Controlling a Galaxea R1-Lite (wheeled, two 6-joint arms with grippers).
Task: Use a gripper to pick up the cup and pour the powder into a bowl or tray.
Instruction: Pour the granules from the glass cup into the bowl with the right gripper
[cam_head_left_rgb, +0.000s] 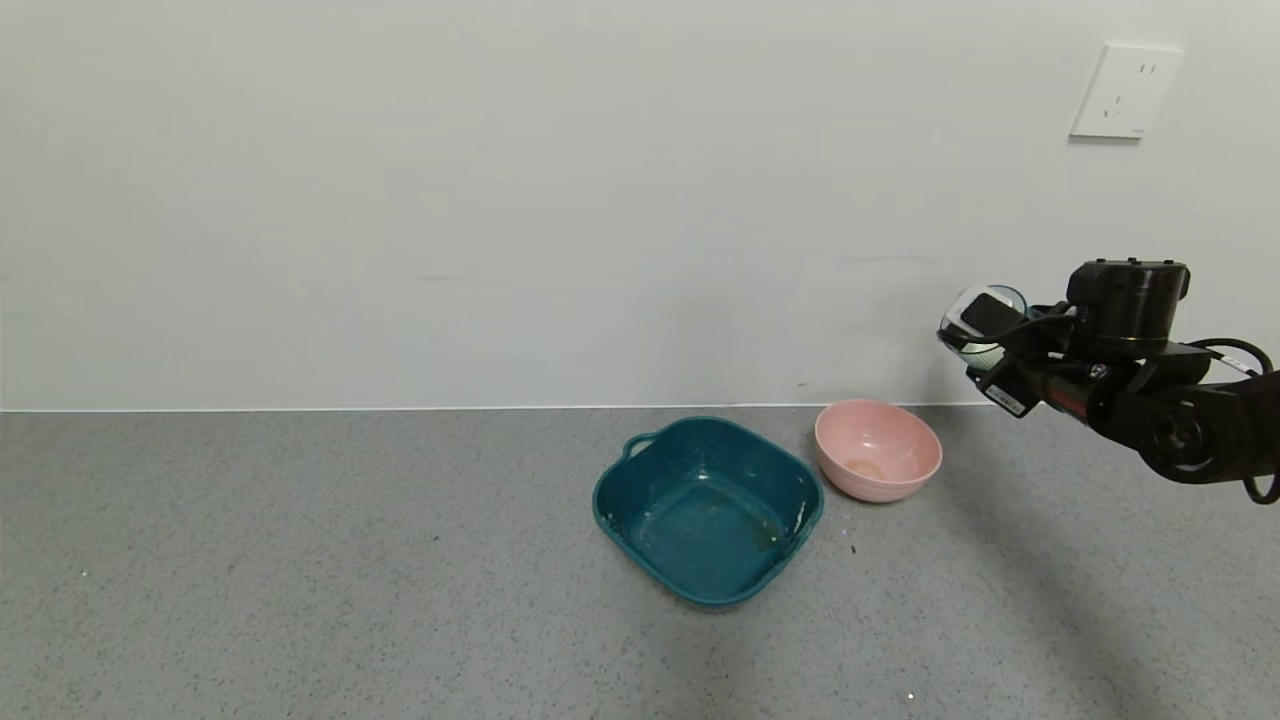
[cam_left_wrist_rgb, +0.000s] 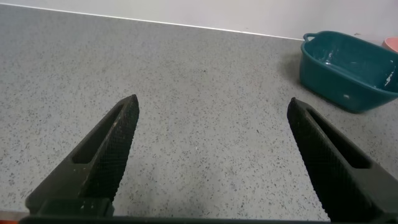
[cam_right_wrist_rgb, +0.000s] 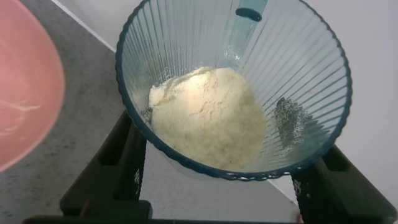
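A: Start at the left. What is over there?

B: The left gripper (cam_left_wrist_rgb: 211, 134), hanging well above bare grey bench (cam_head_left_rgb: 300, 560). Its fingers (cam_left_wrist_rgb: 112, 146) are spread wide with nothing between them. From its wrist view the teal tray (cam_left_wrist_rgb: 348, 71) sits well off to one side.

A: And in the middle?

B: In the head view the teal tray (cam_head_left_rgb: 708, 510) is a square tub with rounded corners and a small handle, resting flat on the bench. Just beside it on the right, close but apart as far as I can see, is the pink bowl (cam_head_left_rgb: 878, 449), round, glossy and upright.

A: Where is the cup?

B: Up in the air at the right, above and to the right of the bowl, near the wall (cam_head_left_rgb: 500, 200). The right gripper (cam_head_left_rgb: 985, 335) has its fingers (cam_right_wrist_rgb: 127, 162) closed against the cup's sides.

A: How does the cup look?

B: The cup (cam_right_wrist_rgb: 233, 87) is clear pale blue plastic with fine ribs running from rim to base, widest at the rim. The powder (cam_right_wrist_rgb: 208, 115) lies inside as a creamy white heap against the lower wall.

A: Which way does it point?

B: In the head view the cup (cam_head_left_rgb: 980, 318) is tipped over. Its long axis runs close to level, and the mouth faces back toward the right arm's wrist camera.
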